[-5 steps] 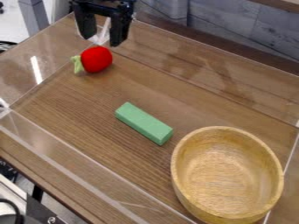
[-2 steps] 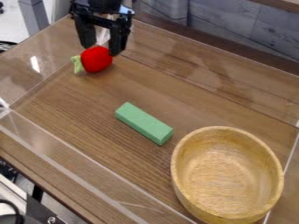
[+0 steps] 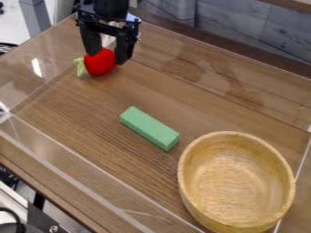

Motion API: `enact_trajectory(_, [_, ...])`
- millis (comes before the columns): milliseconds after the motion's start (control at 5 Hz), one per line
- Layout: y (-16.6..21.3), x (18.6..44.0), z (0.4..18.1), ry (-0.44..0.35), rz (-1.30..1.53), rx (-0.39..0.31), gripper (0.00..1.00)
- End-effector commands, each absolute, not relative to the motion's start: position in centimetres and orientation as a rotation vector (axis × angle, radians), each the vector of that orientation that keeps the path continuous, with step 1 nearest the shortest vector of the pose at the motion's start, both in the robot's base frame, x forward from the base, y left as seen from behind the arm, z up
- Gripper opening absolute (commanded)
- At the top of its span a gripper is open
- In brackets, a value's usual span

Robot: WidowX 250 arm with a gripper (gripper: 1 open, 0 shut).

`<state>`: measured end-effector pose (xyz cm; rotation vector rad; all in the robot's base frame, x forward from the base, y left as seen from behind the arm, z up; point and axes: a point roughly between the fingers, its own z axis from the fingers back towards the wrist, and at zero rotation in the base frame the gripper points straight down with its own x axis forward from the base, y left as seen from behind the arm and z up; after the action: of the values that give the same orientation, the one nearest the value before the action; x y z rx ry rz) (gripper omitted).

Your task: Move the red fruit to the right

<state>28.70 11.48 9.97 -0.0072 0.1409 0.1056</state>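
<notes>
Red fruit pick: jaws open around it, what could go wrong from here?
The red fruit is round, so it may squirt out when the open gripper closes. Its leafy cap sticks out left, so the grip may be off-centre. On the way right, a low carry could clip the green block.

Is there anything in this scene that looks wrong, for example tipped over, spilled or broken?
Nothing stands out. The red fruit lies on the wooden table between the open gripper's fingers. The green block lies flat near the middle, and the wooden bowl stands upright and empty. Nothing looks spilled or damaged.
</notes>
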Motion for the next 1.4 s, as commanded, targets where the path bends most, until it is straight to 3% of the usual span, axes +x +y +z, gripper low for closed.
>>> enact_trajectory(0, [12.6, 29.2, 11.5, 0.094, 0.129, 0.005, 1.00])
enact_trajectory(400, [12.9, 30.1, 10.0, 0.085, 0.177, -0.008, 1.00])
enact_trajectory(800, [16.9, 30.9, 9.0, 0.083, 0.234, -0.016, 1.00])
enact_trajectory(1200, [15.7, 32.3, 7.8, 0.088, 0.188, -0.020, 1.00])
